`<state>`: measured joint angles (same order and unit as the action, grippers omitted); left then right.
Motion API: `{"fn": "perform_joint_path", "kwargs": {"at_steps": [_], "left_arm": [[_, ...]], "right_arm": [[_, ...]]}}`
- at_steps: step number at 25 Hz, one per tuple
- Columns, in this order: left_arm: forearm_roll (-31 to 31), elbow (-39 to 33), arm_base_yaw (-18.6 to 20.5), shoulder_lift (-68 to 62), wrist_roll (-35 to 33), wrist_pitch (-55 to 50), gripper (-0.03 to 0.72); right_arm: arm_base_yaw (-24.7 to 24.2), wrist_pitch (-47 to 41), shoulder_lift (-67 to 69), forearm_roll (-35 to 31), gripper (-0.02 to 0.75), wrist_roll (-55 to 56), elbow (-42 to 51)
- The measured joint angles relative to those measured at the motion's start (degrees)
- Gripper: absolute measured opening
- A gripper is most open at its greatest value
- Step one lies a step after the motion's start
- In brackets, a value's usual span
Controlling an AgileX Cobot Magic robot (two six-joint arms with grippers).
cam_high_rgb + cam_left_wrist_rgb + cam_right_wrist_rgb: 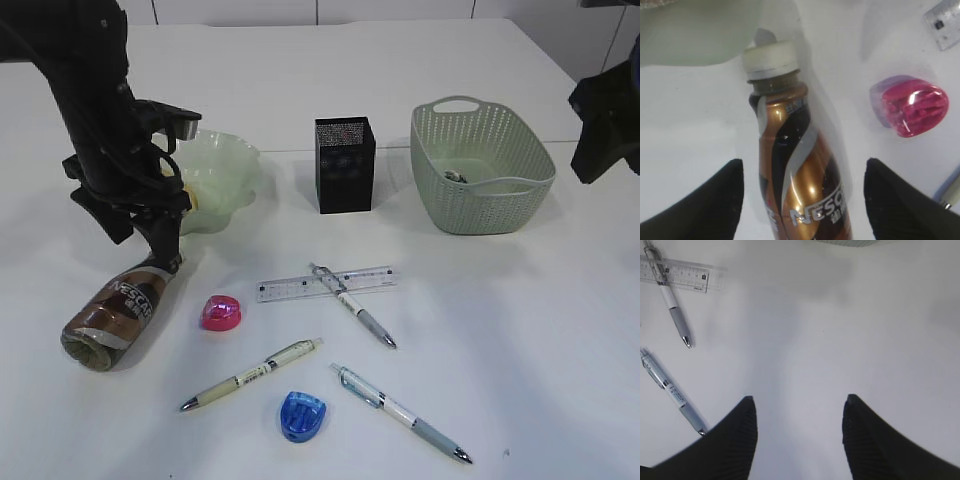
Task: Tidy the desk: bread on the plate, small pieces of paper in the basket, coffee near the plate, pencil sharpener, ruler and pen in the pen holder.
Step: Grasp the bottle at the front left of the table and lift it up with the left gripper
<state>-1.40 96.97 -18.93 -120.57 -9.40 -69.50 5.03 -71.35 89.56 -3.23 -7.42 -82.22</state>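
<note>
The coffee [115,315] lies on its side on the desk [520,330], cap toward the plate [228,165]. My left gripper [804,165] hangs open over the bottle's body, one finger on each side and neither touching it. A yellowish patch, probably the bread [199,198], shows in the plate behind the arm. The ruler [325,283] lies mid-desk with one pen [352,305] across it. Two more pens [250,375] [400,410], a pink pencil sharpener [220,313] and a blue one [302,415] lie nearer. The pen holder [345,165] stands at the back. My right gripper [799,398] is open over bare desk.
The basket [485,190] stands at the back right with small bits lying inside. My right arm [605,120] hangs at the right edge, beside the basket. The pink sharpener [912,105] lies close to the right of the bottle.
</note>
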Motion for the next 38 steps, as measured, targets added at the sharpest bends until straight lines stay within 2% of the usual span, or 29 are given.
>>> {"fn": "perform_joint_path", "kwargs": {"at_steps": [3,34,38], "left_arm": [[1.4,0.1,0.0,-1.4,0.1,0.0,0.527],[0.9,0.3,0.7,-7.6,0.3,5.0,0.526],[0.9,0.3,0.7,-7.6,0.3,5.1,0.473]], "right_arm": [[0.0,0.0,0.0,0.0,0.439,0.0,0.0],[0.0,0.0,-0.1,-0.1,0.439,0.0,0.0],[0.0,0.0,-0.1,-0.1,0.439,0.0,0.0]]}}
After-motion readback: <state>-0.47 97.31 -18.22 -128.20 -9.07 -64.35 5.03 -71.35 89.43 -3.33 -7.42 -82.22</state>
